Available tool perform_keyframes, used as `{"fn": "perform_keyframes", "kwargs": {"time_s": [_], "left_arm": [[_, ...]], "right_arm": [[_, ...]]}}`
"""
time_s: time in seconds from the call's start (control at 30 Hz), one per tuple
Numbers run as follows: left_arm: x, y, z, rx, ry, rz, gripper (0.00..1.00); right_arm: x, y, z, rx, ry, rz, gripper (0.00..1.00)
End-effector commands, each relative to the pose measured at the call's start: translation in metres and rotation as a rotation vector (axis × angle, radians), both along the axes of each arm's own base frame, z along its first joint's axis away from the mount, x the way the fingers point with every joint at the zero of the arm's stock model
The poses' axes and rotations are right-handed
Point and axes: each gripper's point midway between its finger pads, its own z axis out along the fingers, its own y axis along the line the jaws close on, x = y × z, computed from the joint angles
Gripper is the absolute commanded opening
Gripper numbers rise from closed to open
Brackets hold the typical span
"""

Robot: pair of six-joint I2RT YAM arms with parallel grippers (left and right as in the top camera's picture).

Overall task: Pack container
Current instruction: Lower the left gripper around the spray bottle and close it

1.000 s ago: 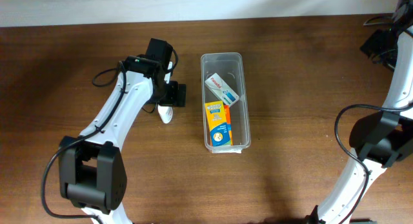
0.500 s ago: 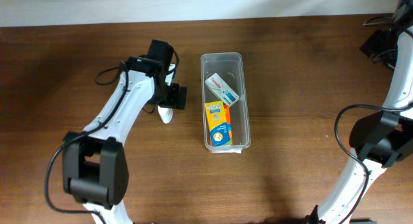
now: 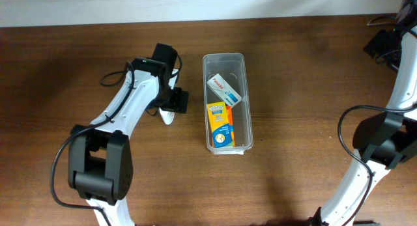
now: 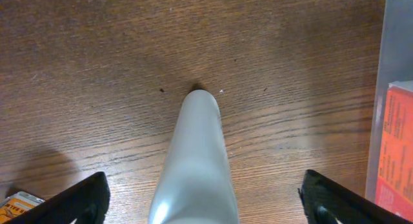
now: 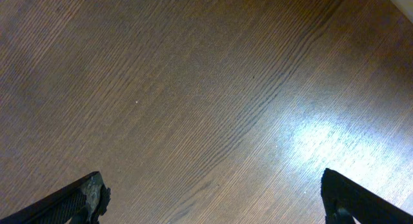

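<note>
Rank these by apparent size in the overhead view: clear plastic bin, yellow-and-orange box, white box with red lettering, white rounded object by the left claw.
1. long clear plastic bin
2. yellow-and-orange box
3. white box with red lettering, a little smaller
4. white rounded object: smallest showing, though the left claw hides part of it

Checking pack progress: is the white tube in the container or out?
Out. The white tube lies on the table beside the container, between the fingers of the open left end effector.
</note>
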Motion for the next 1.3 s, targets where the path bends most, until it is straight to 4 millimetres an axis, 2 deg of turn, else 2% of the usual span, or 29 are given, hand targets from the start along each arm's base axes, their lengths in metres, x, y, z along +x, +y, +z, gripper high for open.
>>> {"fn": "perform_keyframes", "kwargs": {"time_s": [0.0,0.03,0.17,0.33,0.53,0.67,0.83,1.07,1.17,1.27], "left_arm": [[0.0031,-0.0008,0.0027,-0.008,-0.006,-0.011,0.89],[0.0031,-0.0007,0.0027,-0.007,-0.006,-0.011,0.89],[0.0053,-0.0014,0.0052,-0.010,-0.014,-0.011,0.78],[0.0089,-0.0024,0.0105,-0.013,-0.026,-0.011,0.71],[0.0010,-0.0001,0.0099,-0.004,0.007,-0.011,0.59],[0.0004,0.0000,0.0098,-0.003,0.009,-0.011,0.57],[0.0005,0.0000,0.0098,-0.003,0.009,-0.011,0.48],[0.0014,-0.0003,0.0099,-0.004,0.005,-0.011,0.47],[0.0012,-0.0002,0.0099,-0.004,0.006,-0.011,0.39],[0.0006,0.0000,0.0098,-0.003,0.009,-0.011,0.38]], "right_arm": [[-0.0014,-0.0023,0.0030,-0.019,0.001,-0.008,0.98],[-0.0014,-0.0023,0.0030,-0.019,0.001,-0.008,0.98],[-0.0014,-0.0023,0.0030,-0.019,0.001,-0.008,0.98],[-0.0014,-0.0023,0.0030,-0.019,0.001,-0.008,0.98],[-0.0014,-0.0023,0.0030,-0.019,0.001,-0.008,0.98],[-0.0014,-0.0023,0.0030,-0.019,0.001,-0.008,0.98],[-0.0014,-0.0023,0.0030,-0.019,0.001,-0.008,0.98],[-0.0014,-0.0023,0.0030,-0.019,0.001,-0.008,0.98],[-0.0014,-0.0023,0.0030,-0.019,0.001,-0.008,0.98],[-0.0014,-0.0023,0.0030,-0.019,0.001,-0.008,0.98]]}}
